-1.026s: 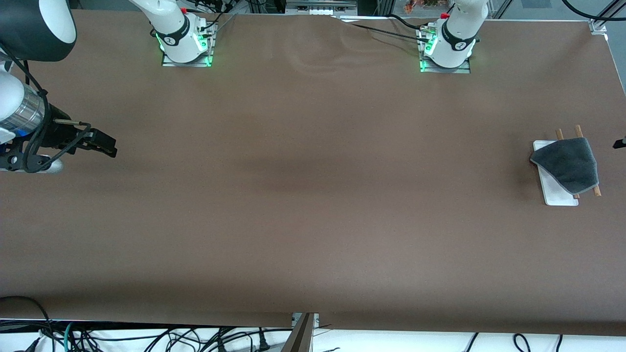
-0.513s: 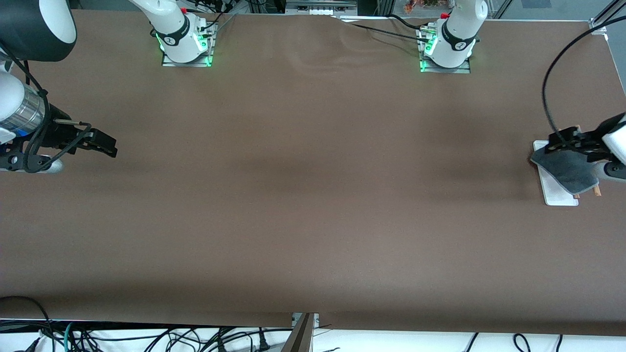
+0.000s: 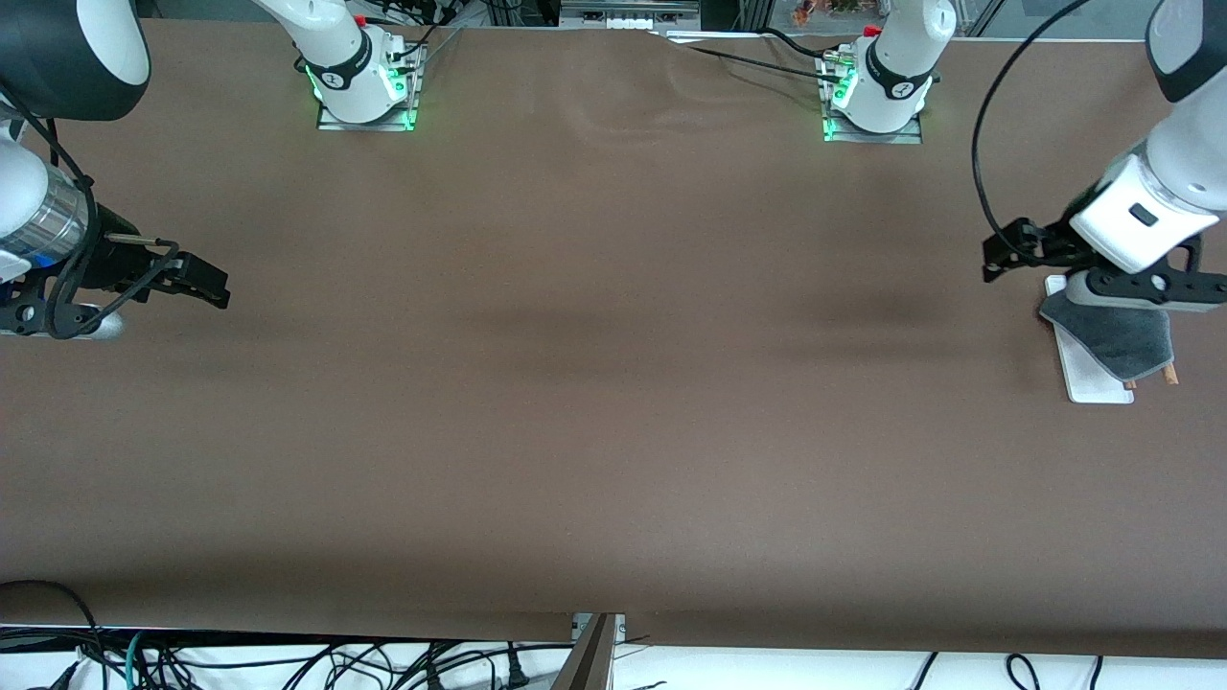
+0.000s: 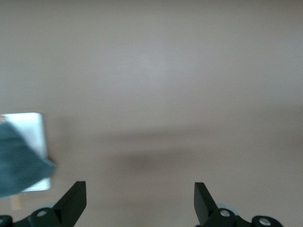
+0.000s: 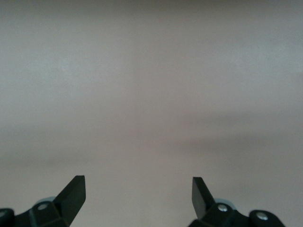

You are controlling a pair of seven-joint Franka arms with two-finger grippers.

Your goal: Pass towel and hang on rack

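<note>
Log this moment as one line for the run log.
towel: draped on rack | left gripper: open, empty, beside rack | right gripper: open, waits at right arm's end

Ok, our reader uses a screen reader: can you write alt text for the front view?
A dark grey towel is draped over a small rack at the left arm's end of a brown table. The open left gripper hovers beside it; the open right gripper waits over the table's right-arm end.

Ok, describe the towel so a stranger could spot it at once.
Go to the left arm's end of the table, where a rack with a white base stands. The towel is the dark grey cloth draped over it, beneath the open left gripper.
</note>
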